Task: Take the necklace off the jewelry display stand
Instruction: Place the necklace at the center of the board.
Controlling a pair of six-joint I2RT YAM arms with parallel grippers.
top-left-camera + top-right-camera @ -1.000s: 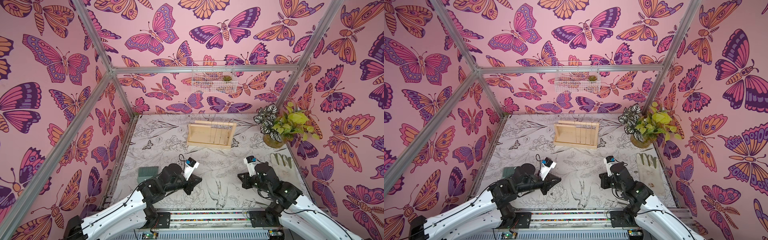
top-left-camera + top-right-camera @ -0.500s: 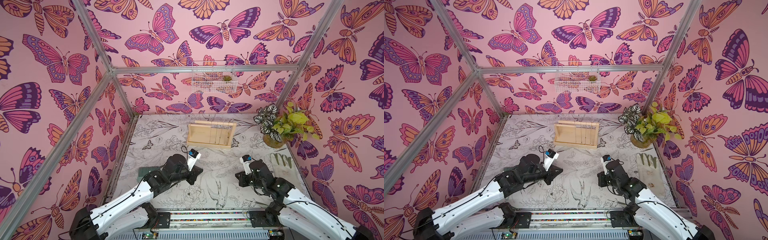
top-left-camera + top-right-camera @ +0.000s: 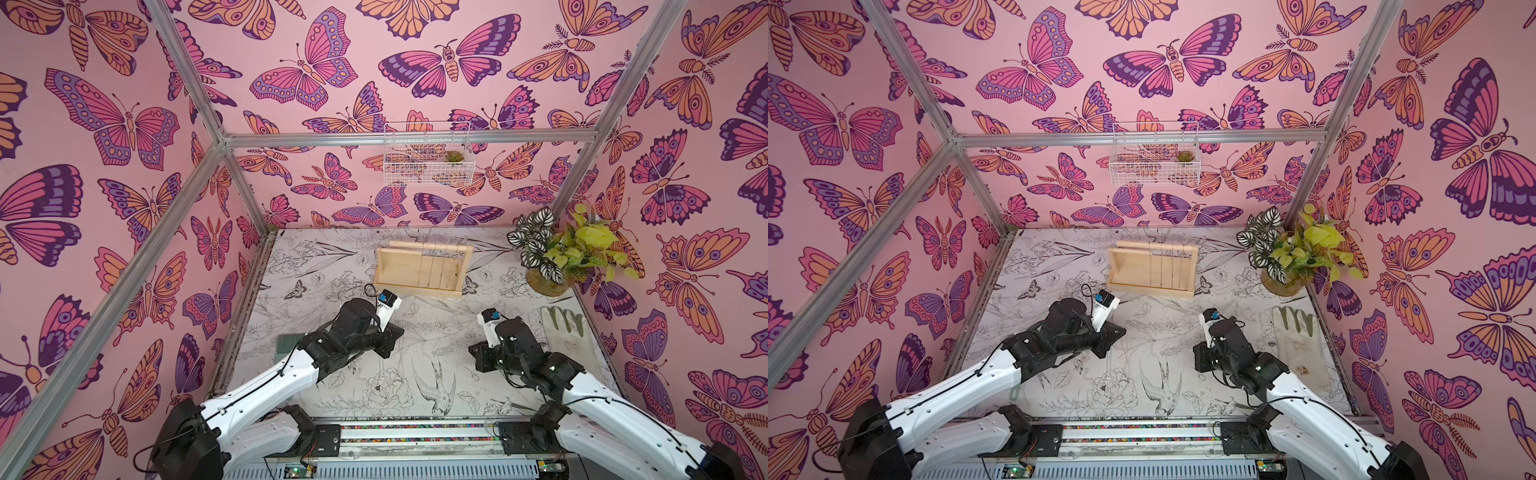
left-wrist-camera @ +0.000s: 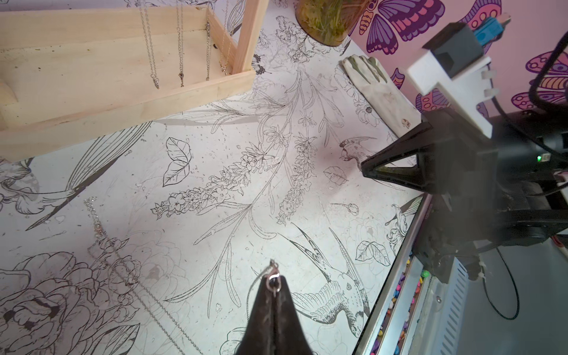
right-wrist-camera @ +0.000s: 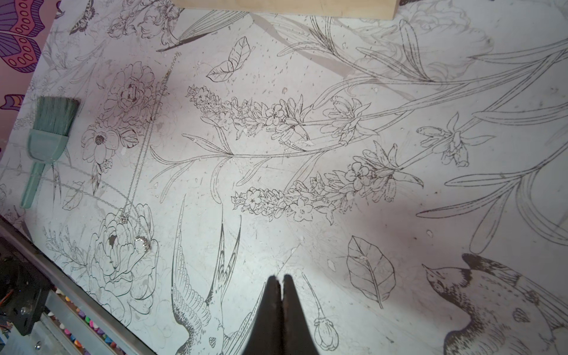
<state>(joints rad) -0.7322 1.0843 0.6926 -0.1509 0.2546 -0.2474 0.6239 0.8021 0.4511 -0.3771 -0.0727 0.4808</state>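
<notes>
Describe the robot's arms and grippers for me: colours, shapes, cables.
The left arm and right arm have white shells, black joints and thin black cables alongside. The left gripper and right gripper have black fingers tapering to points. Each wrist carries a white bracket with a small blue-and-black module.

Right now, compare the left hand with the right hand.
The left hand pinches a necklace by its ring, chain dangling; the right hand holds nothing. The left hand sits nearer the jewelry display stand than the right hand. Both are shut, black and pointed.
</notes>
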